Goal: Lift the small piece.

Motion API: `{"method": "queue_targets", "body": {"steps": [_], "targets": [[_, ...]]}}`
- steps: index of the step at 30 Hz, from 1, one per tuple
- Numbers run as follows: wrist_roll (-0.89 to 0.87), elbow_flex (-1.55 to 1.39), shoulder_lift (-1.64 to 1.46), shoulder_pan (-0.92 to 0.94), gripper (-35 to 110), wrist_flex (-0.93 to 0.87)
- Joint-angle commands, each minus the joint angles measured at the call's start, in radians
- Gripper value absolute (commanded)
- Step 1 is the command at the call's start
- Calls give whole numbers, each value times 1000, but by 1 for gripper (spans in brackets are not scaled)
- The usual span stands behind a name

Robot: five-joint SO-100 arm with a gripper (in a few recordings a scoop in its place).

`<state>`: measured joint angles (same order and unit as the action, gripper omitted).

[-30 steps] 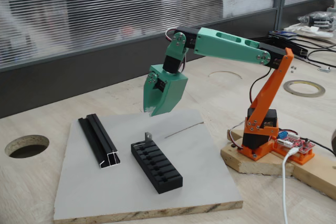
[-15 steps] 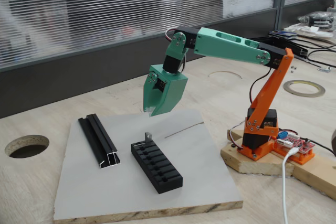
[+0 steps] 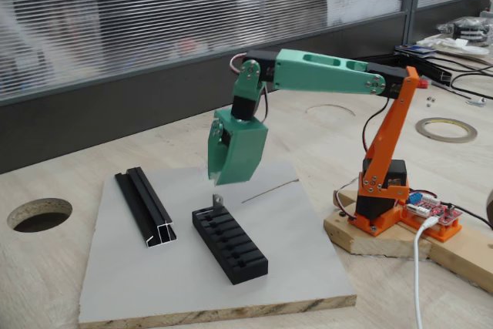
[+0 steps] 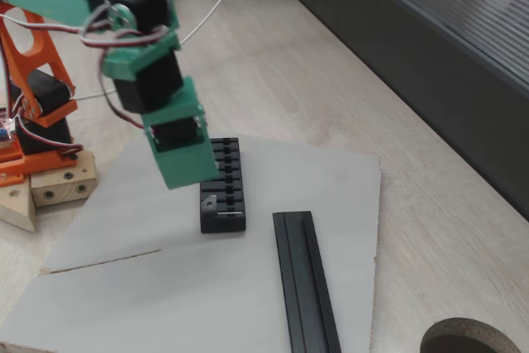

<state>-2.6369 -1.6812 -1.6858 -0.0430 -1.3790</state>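
Note:
The small piece [image 3: 218,200] is a tiny silvery tab with a hole, standing upright against the far end of the black ribbed block [image 3: 231,245]. In the other fixed view the small piece [image 4: 210,202] leans on the block's [image 4: 224,173] near end. My green gripper [image 3: 218,178] hangs tip-down just above the piece without touching it. Its fingers are part open with nothing between them. From the other side the gripper [image 4: 183,181] covers part of the block.
A long black rail [image 3: 145,206] lies left of the block on the grey board [image 3: 293,267]. The same rail [image 4: 305,283] shows in the other fixed view. The orange arm base [image 3: 381,206] stands at the right, and a round hole [image 3: 38,214] is cut in the table at the left.
The arm has lowered slightly, bringing the gripper from above the board's back edge to just over the small piece. The piece and the black parts have not moved.

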Motion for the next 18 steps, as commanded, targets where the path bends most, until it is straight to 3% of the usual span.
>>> {"method": "queue_targets", "body": {"steps": [1,18], "targets": [[-196,11,3,-86,16,-2],[-215,14,3,-89,16,5]]}}
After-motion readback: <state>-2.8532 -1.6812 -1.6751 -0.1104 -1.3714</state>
